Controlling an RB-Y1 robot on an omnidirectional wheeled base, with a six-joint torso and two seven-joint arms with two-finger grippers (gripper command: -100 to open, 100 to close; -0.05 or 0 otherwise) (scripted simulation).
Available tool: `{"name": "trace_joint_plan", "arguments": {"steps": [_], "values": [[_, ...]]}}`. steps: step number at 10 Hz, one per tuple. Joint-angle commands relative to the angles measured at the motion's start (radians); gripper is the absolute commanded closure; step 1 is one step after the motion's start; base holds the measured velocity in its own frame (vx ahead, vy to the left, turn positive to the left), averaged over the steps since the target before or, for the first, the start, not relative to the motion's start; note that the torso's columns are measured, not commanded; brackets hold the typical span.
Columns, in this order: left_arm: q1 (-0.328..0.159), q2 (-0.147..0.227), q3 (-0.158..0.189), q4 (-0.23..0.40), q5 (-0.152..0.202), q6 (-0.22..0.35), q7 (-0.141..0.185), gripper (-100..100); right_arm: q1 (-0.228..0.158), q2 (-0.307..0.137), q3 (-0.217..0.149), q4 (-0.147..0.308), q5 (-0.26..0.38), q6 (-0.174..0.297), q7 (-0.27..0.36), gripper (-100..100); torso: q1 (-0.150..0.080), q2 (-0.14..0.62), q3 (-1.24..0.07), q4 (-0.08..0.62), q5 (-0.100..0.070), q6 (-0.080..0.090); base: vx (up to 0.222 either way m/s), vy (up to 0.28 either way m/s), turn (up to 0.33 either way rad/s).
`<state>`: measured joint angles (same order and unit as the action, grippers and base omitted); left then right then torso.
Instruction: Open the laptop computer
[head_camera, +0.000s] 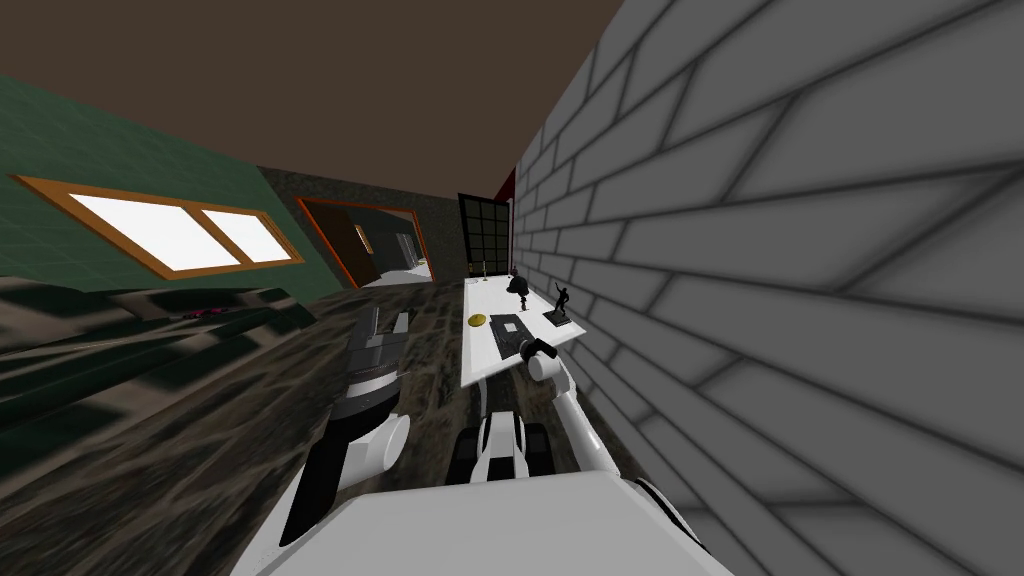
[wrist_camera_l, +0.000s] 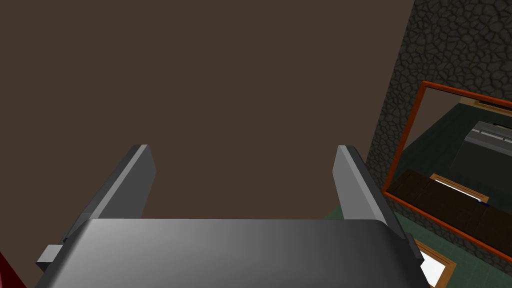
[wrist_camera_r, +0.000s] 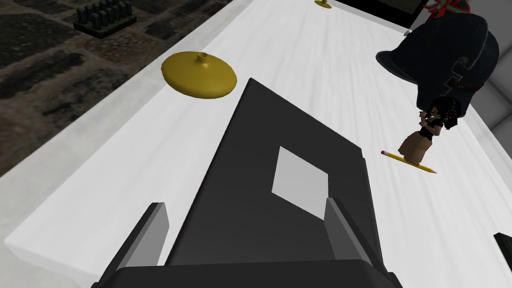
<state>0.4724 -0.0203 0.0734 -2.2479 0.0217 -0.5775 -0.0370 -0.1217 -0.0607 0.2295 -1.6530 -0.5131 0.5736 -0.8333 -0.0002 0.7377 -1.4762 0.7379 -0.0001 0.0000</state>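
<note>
A dark grey laptop (wrist_camera_r: 280, 185) lies shut and flat on the white table (wrist_camera_r: 115, 165), a pale rectangle on its lid. In the head view the laptop (head_camera: 508, 334) sits near the table's near end. My right gripper (wrist_camera_r: 245, 225) hovers open just above the lid's near part, its fingers (wrist_camera_r: 150, 232) straddling the laptop without touching it. In the head view the right gripper (head_camera: 524, 349) hangs over the laptop's near edge. My left gripper (wrist_camera_l: 245, 175) is open and holds nothing; the left arm (head_camera: 375, 355) is raised to the left of the table.
On the table stand a yellow dish-like lid (wrist_camera_r: 199, 75), a small figurine (wrist_camera_r: 432, 125) on a pencil (wrist_camera_r: 407, 161), and a black helmet-like object (wrist_camera_r: 442, 50). A grey brick wall (head_camera: 800, 300) runs along the table's right. A dark rack (wrist_camera_r: 105, 17) sits on the floor.
</note>
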Motion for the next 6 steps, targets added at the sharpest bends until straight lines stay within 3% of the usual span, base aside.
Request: {"name": "trace_joint_plan", "arguments": {"steps": [1, 6], "values": [[0.000, 0.000, 0.000, 0.000, 0.000, 0.000, 0.000, 0, -0.001, 0.000, 0.000, -0.002, 0.000, 0.005, -0.002, 0, -0.001, 0.000, 0.000, 0.000, 0.000, 0.000, 0.000, 0.000, 0.000], [0.000, 0.000, 0.000, 0.000, 0.000, 0.000, 0.000, 0, 0.000, 0.000, 0.000, -0.002, 0.000, 0.004, -0.002, 0, 0.000, 0.000, 0.000, 0.000, 0.000, 0.000, 0.000, 0.000, 0.000]]}}
